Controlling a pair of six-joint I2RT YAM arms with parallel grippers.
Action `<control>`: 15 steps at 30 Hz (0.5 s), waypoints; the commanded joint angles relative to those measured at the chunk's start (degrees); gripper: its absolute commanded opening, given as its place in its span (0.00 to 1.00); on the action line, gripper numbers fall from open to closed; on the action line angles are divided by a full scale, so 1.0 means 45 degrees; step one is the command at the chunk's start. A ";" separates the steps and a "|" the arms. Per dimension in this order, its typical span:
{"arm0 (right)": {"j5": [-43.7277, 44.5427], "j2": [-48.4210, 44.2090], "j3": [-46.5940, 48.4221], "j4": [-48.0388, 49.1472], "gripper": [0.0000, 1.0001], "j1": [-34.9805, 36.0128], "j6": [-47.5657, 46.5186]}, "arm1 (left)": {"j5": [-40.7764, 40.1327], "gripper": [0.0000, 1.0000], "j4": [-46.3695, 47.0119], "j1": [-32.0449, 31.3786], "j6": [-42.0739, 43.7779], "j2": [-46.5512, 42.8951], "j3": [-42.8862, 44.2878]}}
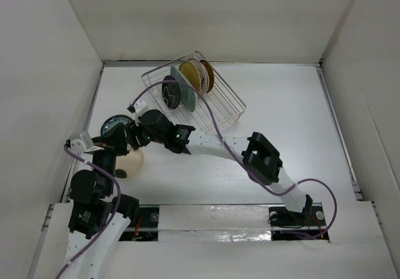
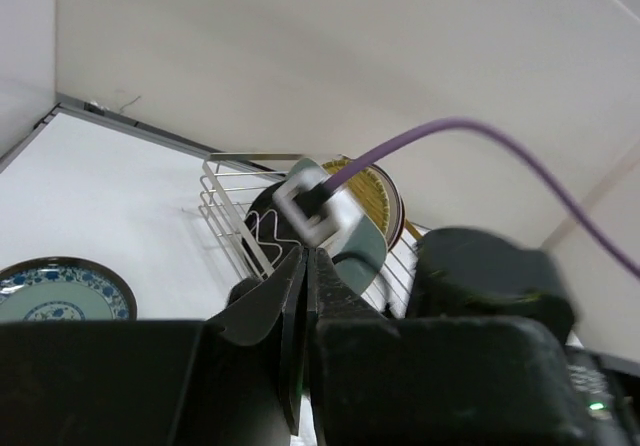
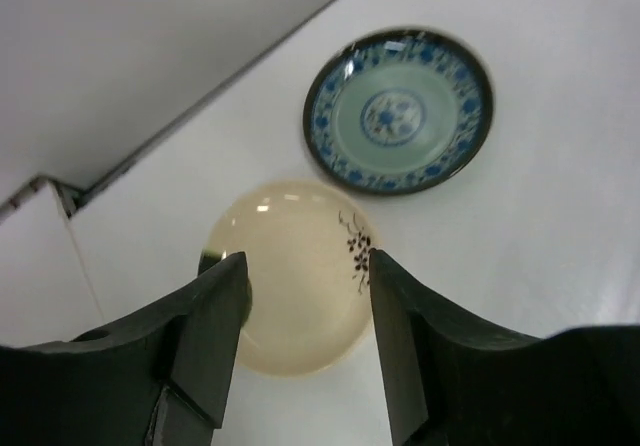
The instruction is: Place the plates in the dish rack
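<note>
From above, the rack point(image 1: 230, 107) sits at the far side with several plates point(image 1: 187, 85) standing on edge in its slots, and the right arm point(image 1: 212, 144) reaches left across the table point(image 1: 287, 116).

Left wrist: the left gripper point(image 2: 305, 271) is pinched shut on nothing, seemingly parked clear.

Right wrist: the right gripper point(image 3: 308, 271) hangs with its fingers spread to either side of the flat cream plate point(image 3: 295, 306), probably lining up a rim grab. The teal plate point(image 3: 398, 111) lies just beyond.

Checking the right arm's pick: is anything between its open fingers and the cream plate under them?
Nothing visible does. The right gripper hangs open over the cream plate; the blue-patterned plate lies beyond it, outside the fingers' gap.
</note>
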 commanded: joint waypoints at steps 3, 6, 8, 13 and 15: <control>-0.2485 0.1279 0.0332 -0.0656 0.62 -0.0329 0.0661 | -0.0381 0.00 0.0386 -0.0059 0.0087 -0.0119 -0.0054; -0.2626 0.1982 0.0451 -0.0658 0.62 -0.0330 0.0876 | -0.0460 0.00 0.0386 -0.0059 0.0127 -0.0022 -0.0054; -0.2666 0.2489 0.0529 -0.0717 0.62 -0.0447 0.1071 | -0.0440 0.02 0.0386 -0.0059 0.0127 0.0095 -0.0054; -0.3483 0.2940 -0.0212 0.0023 0.41 -0.0447 0.1830 | -0.0343 0.03 0.0386 -0.0059 0.0185 0.0232 -0.0054; -0.4204 0.3077 -0.0427 0.0181 0.25 -0.0447 0.2047 | -0.0323 0.03 0.0386 -0.0059 0.0205 0.0252 -0.0054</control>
